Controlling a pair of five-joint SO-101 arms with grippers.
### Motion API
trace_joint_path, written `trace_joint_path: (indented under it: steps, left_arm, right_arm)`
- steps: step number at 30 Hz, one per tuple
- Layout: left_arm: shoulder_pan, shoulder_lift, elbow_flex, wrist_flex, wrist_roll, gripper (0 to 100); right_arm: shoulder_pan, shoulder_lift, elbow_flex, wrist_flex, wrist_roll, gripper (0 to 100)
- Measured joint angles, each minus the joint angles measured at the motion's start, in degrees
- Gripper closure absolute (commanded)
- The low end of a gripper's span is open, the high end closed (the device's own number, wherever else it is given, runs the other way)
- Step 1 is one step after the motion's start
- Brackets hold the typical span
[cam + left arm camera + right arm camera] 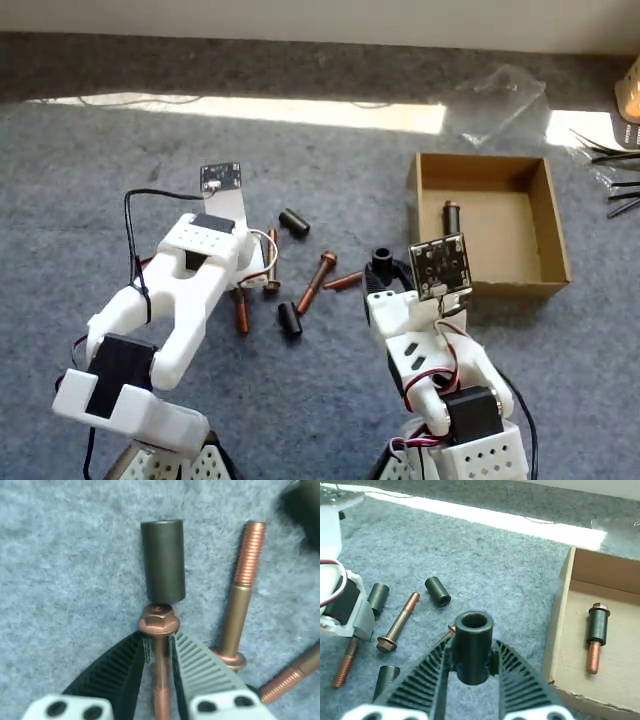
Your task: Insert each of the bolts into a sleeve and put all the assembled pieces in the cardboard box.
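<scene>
On grey carpet [330, 160], left pincer [159, 639] pinches a bolt [158, 622], head seemingly touching a lying sleeve [162, 562]; right pincer [472, 646] grips upright sleeve [474, 630].

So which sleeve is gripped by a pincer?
The sleeve in the right pincer, held upright, open end up. The others lie loose on the carpet, or sit on a bolt in the box.

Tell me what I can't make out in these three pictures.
Left wrist view: the bolt in the left gripper runs off the edge; a dark blurred thing is cut by the corner.
Right wrist view: the sleeve in the right gripper hides most of a second bolt.
</scene>
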Motion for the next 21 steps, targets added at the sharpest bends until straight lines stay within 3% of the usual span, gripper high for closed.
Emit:
trace_joint_path:
  steps: [11, 21]
  left_arm:
    - [0.00, 0.79, -1.32, 0.09, -0.18, 97]
    - [-0.18, -8.18, -1.32, 9.14, -0.18, 97]
  right_arm:
    - [0.00, 0.00, 0.00, 0.00, 0.00, 99.3]
    - [0.00, -0.35, 3.78, 0.00, 0.00, 99.3]
